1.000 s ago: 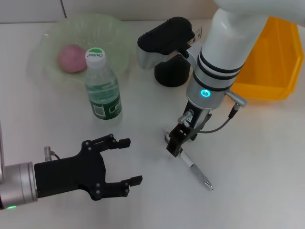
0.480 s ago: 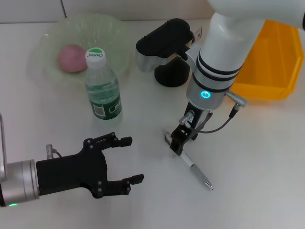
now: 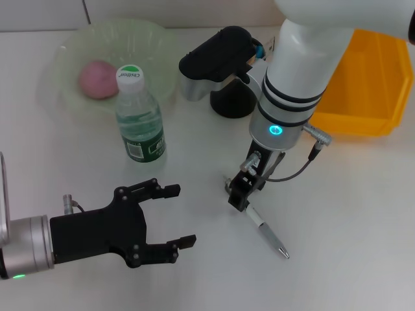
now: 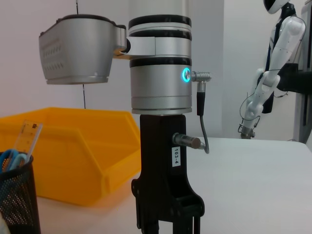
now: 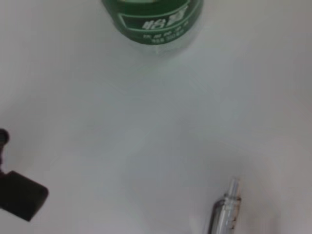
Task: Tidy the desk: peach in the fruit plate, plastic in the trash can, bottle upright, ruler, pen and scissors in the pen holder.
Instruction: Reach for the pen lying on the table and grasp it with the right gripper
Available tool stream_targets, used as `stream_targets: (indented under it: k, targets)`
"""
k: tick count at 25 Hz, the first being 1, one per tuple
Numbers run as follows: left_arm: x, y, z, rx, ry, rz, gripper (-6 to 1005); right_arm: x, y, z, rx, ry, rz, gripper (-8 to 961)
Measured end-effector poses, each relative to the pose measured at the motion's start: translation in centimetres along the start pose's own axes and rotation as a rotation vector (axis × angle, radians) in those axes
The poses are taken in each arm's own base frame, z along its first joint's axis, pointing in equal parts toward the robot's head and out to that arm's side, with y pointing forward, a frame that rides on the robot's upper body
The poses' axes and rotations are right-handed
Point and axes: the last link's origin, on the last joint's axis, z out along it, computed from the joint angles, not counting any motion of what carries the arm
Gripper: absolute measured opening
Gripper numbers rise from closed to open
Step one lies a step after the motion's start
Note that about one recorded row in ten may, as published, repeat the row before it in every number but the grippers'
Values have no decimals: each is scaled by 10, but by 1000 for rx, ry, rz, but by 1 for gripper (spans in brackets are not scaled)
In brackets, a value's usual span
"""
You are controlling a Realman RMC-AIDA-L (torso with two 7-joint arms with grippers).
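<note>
Head view: the right gripper (image 3: 238, 197) stands straight down over the upper end of the pen (image 3: 267, 231), which lies flat on the white desk (image 3: 350, 220) and slants away toward the near edge. Its fingers are not yet closed on the pen. Bare desk surrounds the pen on the near and right sides. Left of the pen, the left gripper (image 3: 170, 217) hovers low with its fingers spread wide, holding nothing. Beyond the pen, the bottle (image 3: 139, 118) stands upright, just in front of the fruit plate (image 3: 155, 39) with the peach (image 3: 97, 79) in it. The black pen holder (image 3: 232, 100) is partly covered by the right wrist; the left wrist view shows a ruler (image 4: 27, 138) and blue scissors (image 4: 10, 159) standing in it. The yellow trash can (image 3: 376, 78) is partly hidden by the right arm.
</note>
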Motion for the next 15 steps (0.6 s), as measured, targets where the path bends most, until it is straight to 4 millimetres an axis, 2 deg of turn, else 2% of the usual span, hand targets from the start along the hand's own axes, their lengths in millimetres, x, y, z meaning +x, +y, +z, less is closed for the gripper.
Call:
stream_targets:
  k: [15]
  targets:
    - [1,-2,1,1,1,5,846,4,3,4,9,24,-24,557]
